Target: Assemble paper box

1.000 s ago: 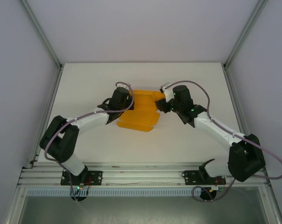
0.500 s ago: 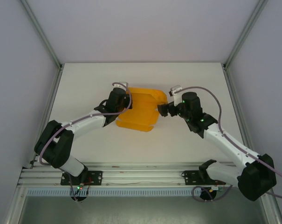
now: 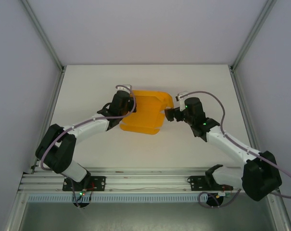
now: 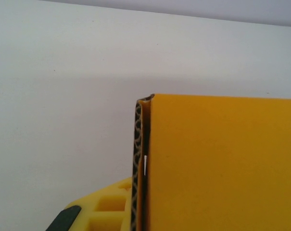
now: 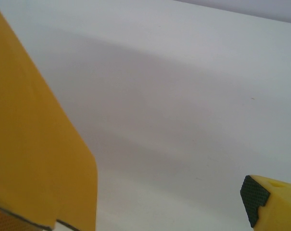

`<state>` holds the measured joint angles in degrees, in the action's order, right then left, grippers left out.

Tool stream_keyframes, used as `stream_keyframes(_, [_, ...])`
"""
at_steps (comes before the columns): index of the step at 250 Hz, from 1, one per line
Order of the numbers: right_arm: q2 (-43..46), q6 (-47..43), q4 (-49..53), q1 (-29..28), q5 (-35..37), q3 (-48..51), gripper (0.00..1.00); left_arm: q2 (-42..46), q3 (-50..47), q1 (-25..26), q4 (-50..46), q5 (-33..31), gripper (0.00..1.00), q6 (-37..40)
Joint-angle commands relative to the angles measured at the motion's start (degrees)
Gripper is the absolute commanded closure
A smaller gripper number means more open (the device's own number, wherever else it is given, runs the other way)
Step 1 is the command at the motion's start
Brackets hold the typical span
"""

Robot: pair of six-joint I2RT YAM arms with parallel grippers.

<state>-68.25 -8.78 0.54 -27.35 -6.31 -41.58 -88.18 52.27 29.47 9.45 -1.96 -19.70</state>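
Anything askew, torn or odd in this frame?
Nothing stands out. The paper box lies half-folded, untorn as far as visible, its left edge clamped by the left gripper; the right gripper has its jaws open beside the right edge.

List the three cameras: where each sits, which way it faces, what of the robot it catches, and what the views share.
Top external: high behind the robot, looking down on the table; left arm and right arm, left gripper and right gripper flanking the paper box.
Left wrist: on that wrist, facing the box's corrugated edge; one yellow finger low down.
Right wrist: on that wrist, facing across the table; one fingertip lower right.
Shared: all three show the orange box.
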Motion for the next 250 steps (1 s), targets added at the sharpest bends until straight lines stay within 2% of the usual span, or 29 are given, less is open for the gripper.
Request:
stream_keyframes(1, [-2.2,2.24,-9.67,0.41,1.76,-0.56,0.0,1.18,-0.05,-0.12,-1.15,1.06,1.0,-1.2])
stream_keyframes(25, [-4.84,2.74,-13.45,0.45,-2.25,-2.04,0.0,0.76,-0.12,-0.1,-0.74,1.69,1.0,-1.4])
stream_keyframes(62, [-9.85,2.9,-13.77,0.37,-9.53,-5.19,0.0,0.08,0.24,-0.12,-0.91,2.13,1.0,-1.88])
stream_keyframes(111, [-13.04,4.44,-15.59,-0.59,-8.56,-5.67,0.0,0.25,0.56,-0.14,-1.38,2.19,1.0,-2.67])
stream_keyframes(138, [-8.23,4.64,-13.22,-0.6,-7.52,-3.6,0.0,0.25,1.33,-0.44,-4.04,-0.22,1.0,-3.21])
stream_keyframes(180, [6.97,2.37,-2.41,0.96,-7.16,1.45,0.0,0.21,0.7,-2.0,-3.9,1.14,1.0,-3.64])
stream_keyframes(207, [15.18,2.82,-0.09,3.04,-6.37,4.55,0.0,0.31,0.15,-2.12,-3.04,1.34,1.0,-2.53])
stream_keyframes(230, [18.01,5.36,1.09,6.6,-4.83,4.83,0.0,0.23,0.25,-2.23,-3.03,1.52,1.0,-1.92])
stream_keyframes(250, [16.81,6.41,2.65,9.48,-5.22,3.28,0.01,0.19,0.45,-2.26,-3.04,1.95,1.0,-1.75])
